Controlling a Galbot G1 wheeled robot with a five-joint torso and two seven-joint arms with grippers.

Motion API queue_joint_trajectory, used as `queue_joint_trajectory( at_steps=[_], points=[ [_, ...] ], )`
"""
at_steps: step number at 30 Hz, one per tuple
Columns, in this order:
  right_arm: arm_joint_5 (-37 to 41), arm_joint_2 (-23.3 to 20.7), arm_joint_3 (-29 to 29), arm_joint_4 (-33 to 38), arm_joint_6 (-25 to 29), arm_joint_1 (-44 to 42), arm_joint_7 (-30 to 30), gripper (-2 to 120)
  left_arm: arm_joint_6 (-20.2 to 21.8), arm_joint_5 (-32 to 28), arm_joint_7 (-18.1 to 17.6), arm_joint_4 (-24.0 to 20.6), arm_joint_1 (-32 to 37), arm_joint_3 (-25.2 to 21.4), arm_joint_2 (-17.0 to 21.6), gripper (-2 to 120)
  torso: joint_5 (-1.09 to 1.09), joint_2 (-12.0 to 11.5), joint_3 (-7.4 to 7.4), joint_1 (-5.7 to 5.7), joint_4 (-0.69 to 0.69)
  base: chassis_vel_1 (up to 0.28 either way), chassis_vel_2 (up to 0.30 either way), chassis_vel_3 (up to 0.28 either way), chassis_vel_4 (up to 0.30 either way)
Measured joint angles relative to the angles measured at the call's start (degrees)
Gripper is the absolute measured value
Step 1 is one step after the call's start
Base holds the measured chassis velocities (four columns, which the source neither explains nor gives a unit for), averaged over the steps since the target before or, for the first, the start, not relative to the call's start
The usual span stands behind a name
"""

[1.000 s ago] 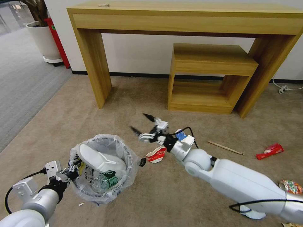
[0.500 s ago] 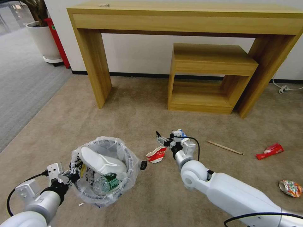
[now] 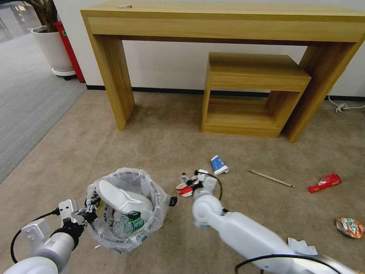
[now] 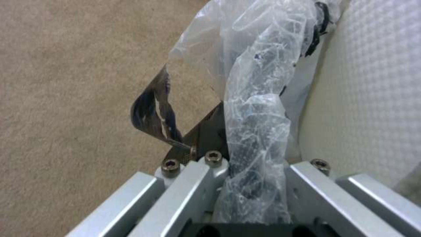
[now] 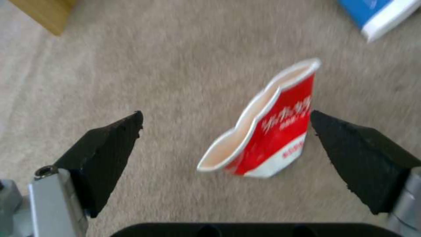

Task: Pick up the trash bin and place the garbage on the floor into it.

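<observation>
Crushed red cup (image 5: 263, 131) on its side on the beige carpet (image 3: 159, 140), just right of the trash bin (image 3: 125, 207); long axis slanting across the gap of the right pincer (image 5: 226, 144), mouth toward one finger, base close beside the other. Right pincer spread wide, straddling the cup, nothing gripped yet. Left pincer (image 3: 89, 213) clamped on the bin's bagged rim at its left side, farther from the cup. Blue cup (image 3: 219, 165) beyond, apart.
</observation>
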Motion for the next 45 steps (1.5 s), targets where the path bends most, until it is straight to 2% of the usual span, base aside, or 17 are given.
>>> queue_joint_trajectory(
  at_steps=[2,6,13,15,26,30,33,34,37,38,41,42,45],
  points=[
    [-0.86,2.50,0.52,-3.50,0.83,-0.38,0.15,96,-0.05,-0.02,0.04,0.73,-0.29,0.00,0.15,1,0.00,0.00,0.00,0.00,-0.01,0.000,0.000,0.000,0.000],
    [-1.98,4.48,1.74,-7.80,1.60,-0.50,-1.01,93,-0.12,-0.09,0.06,1.60,-0.64,0.11,0.41,1,0.00,0.00,0.00,0.00,-0.02,0.000,0.000,0.000,0.000],
    [-2.25,6.50,2.44,-13.37,2.42,0.28,-3.01,92,-0.13,-0.18,0.09,2.20,-0.98,0.44,0.37,1,0.00,0.00,0.00,0.00,-0.02,0.000,0.000,0.000,0.000],
    [-2.28,7.43,2.54,-15.80,2.86,0.74,-3.93,88,-0.13,-0.23,0.17,2.22,-0.91,0.46,0.36,1,0.00,0.00,0.00,0.00,-0.02,0.000,0.000,0.000,0.000],
    [-3.10,9.99,2.45,-24.29,4.15,2.11,-7.32,82,-0.31,-0.86,0.26,2.24,-0.75,0.76,0.96,1,0.01,0.00,0.00,0.00,-0.01,0.000,0.000,0.000,0.000],
    [-3.98,10.33,2.40,-25.66,4.56,2.19,-7.93,73,-0.33,-0.91,0.30,2.27,-0.86,0.90,1.10,1,0.01,0.00,0.00,0.00,-0.01,0.000,0.000,0.000,0.000],
    [-4.64,10.24,2.22,-25.73,4.60,2.05,-8.13,57,-0.37,-0.95,0.30,2.62,-1.16,1.00,1.21,1,0.01,0.00,0.00,0.00,-0.01,0.000,0.000,0.000,0.000],
    [-4.64,10.24,2.22,-25.73,4.60,2.05,-8.13,57,-0.37,-0.95,0.30,2.62,-1.16,1.00,1.21,1,0.01,0.00,0.00,0.00,-0.01,0.000,0.000,0.000,0.000],
    [-4.93,10.21,2.22,-25.45,4.59,1.92,-8.03,43,-0.40,-0.95,0.30,2.70,-1.35,1.48,0.86,1,0.01,0.00,0.00,0.00,-0.01,0.000,0.000,0.000,0.000],
    [-4.93,10.21,2.22,-25.45,4.59,1.92,-8.03,43,-0.40,-0.95,0.30,2.70,-1.35,1.48,0.86,1,0.01,0.00,0.00,0.00,-0.01,0.000,0.000,0.000,0.000],
    [-5.30,9.75,2.22,-24.93,4.43,1.85,-7.97,27,-0.41,-0.94,0.29,2.69,-1.42,1.62,0.72,1,0.01,0.00,0.00,0.00,-0.01,0.000,0.000,0.000,0.000],
    [-5.30,9.75,2.22,-24.93,4.43,1.85,-7.97,27,-0.41,-0.94,0.29,2.69,-1.42,1.62,0.72,1,0.01,0.00,0.00,0.00,-0.01,0.000,0.000,0.000,0.000],
    [-5.81,8.76,2.25,-24.11,4.38,1.34,-7.98,14,-0.41,-0.91,0.27,2.64,-1.43,1.69,0.68,1,0.01,0.00,0.00,0.00,-0.01,0.000,0.000,0.000,0.000]
  ],
)
